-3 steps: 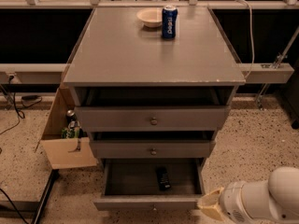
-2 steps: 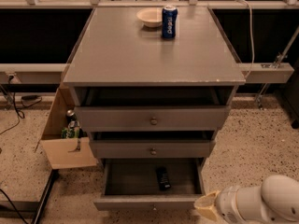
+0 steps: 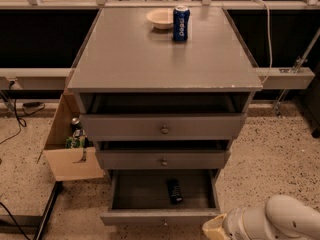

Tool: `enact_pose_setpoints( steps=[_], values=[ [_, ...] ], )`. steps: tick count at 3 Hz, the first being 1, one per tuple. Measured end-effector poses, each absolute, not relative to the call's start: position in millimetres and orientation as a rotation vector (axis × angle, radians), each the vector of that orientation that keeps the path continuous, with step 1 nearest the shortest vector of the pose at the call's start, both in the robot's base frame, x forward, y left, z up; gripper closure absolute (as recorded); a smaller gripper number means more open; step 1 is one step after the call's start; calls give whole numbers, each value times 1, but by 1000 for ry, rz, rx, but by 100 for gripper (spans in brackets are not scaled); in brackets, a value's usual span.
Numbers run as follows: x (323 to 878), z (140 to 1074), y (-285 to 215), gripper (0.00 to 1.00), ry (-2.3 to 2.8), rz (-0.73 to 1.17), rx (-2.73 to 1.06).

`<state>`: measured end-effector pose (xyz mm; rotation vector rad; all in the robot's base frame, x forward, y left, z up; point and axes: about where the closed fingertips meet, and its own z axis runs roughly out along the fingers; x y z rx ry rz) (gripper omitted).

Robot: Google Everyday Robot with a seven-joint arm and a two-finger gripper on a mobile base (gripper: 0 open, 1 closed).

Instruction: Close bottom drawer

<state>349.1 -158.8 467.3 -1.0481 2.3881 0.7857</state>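
Your bottom drawer (image 3: 135, 217) is pulled well out below the front edge of the surface (image 3: 125, 59). Its thin front panel is nearest the camera, with the small knob (image 3: 164, 222) at the panel's middle. The hand (image 3: 215, 228) sits low, just beside the right end of that panel and below the surface's front right corner (I cannot tell whether it is clenched or released, and for a push it hardly matters).

Bring the hand across to the middle of the panel, close to the knob, before you press. A shove at the right end would likely skew the drawer and bind it. Push on the flat face, level and straight toward the surface's far edge.

Keep low. The middle drawer (image 3: 125, 160) and the top drawer (image 3: 125, 126) both appear to stand a little out above you, and neither is your job. The small dark object (image 3: 174, 190) lies flat on the drawer floor, below the walls, so it should clear.

Go steadily. A slam could jolt the can (image 3: 181, 22) and the bowl (image 3: 160, 19) near the surface's far edge. Stop once the panel sits flush.
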Motion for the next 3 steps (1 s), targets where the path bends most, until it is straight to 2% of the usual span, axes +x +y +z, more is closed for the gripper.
enact_pose_setpoints(
  steps=[1,3],
  values=[
    [349,467,-159,100,2388,786,-1048],
    [302,371,-133,100,2386,912,-905]
  ],
)
